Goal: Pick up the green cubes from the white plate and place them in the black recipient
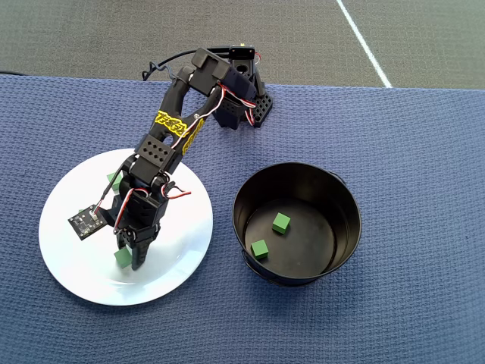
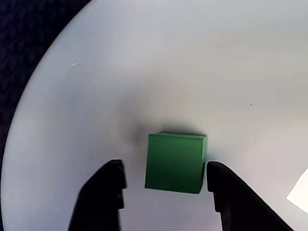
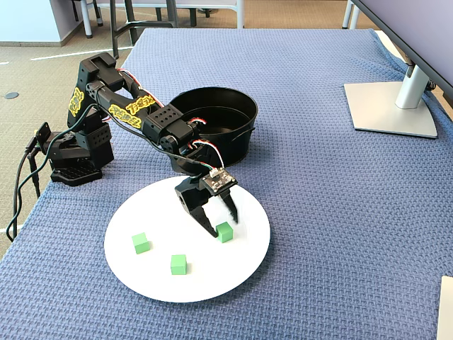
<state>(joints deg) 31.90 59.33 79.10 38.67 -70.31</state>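
Note:
The white plate (image 1: 83,265) (image 2: 144,72) (image 3: 212,283) carries three green cubes in the fixed view: two loose ones (image 3: 141,243) (image 3: 178,264) and one (image 3: 224,231) (image 2: 175,162) (image 1: 123,258) between my fingers. My gripper (image 2: 166,168) (image 3: 221,225) (image 1: 130,258) is open and low over the plate. That cube touches the right finger in the wrist view, with a gap to the left finger. Two more green cubes (image 1: 281,222) (image 1: 259,249) lie inside the black recipient (image 1: 345,189) (image 3: 244,134), beside the plate. In the overhead view the arm covers most of the other plate cubes.
A blue woven cloth (image 1: 409,136) covers the table. The arm's base (image 1: 242,106) (image 3: 74,159) is mounted at the table's edge near the pot. A monitor foot (image 3: 393,106) stands far across the cloth in the fixed view.

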